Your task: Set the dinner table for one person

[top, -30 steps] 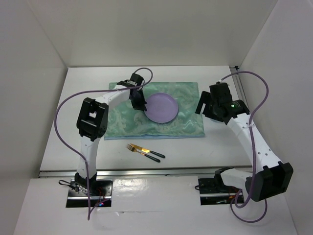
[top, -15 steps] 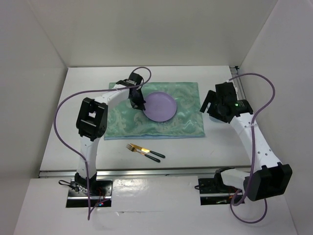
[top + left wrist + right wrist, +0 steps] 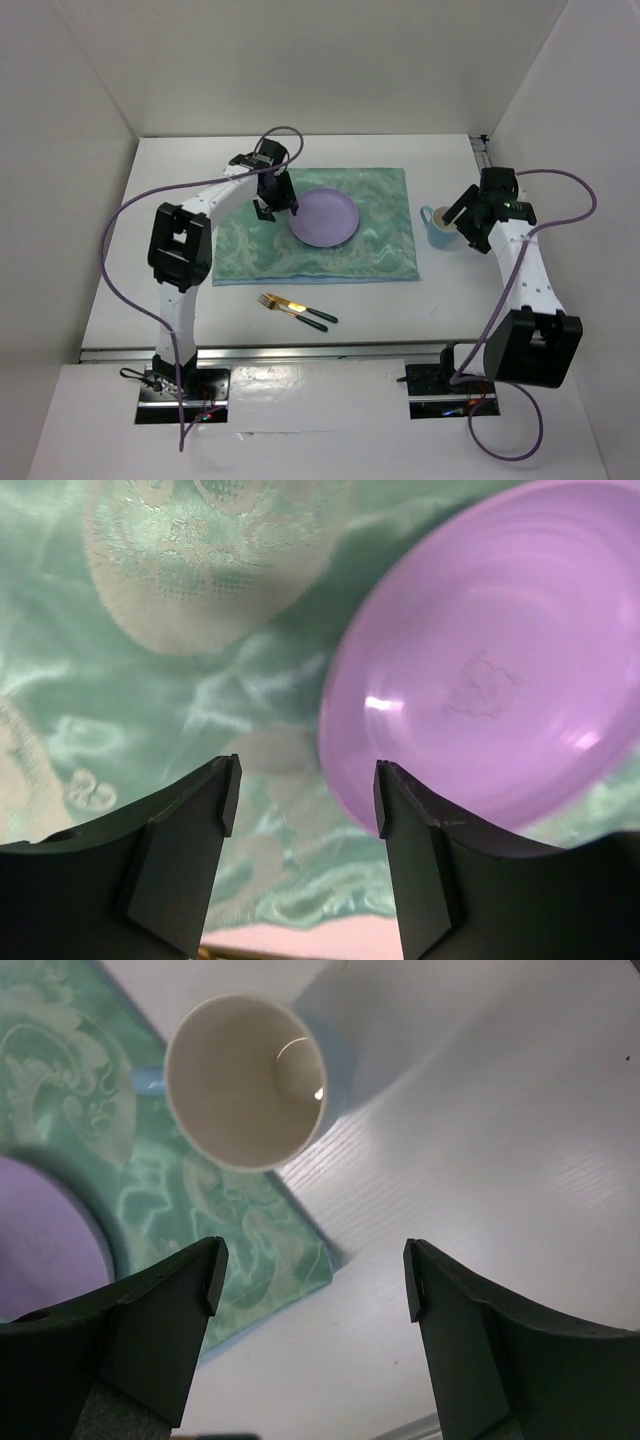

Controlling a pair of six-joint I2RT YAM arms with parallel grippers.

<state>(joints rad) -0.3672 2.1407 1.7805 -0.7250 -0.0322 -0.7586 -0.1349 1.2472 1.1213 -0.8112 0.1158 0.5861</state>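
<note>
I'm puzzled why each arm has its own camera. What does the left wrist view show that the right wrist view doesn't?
Only the left wrist: the left gripper, open, by the rim of the purple plate, seen large. Only the right wrist: the right gripper, open, near a cup standing on the white table. Both: the plate, just a sliver on the right wrist, and the green cloth under it.

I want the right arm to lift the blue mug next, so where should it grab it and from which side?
Probably the rim, from straight above: the mug stands upright on the dinner table with its mouth open toward the open right gripper. Pinch one wall, one jaw inside, away from the handle on its cloth side.
</note>
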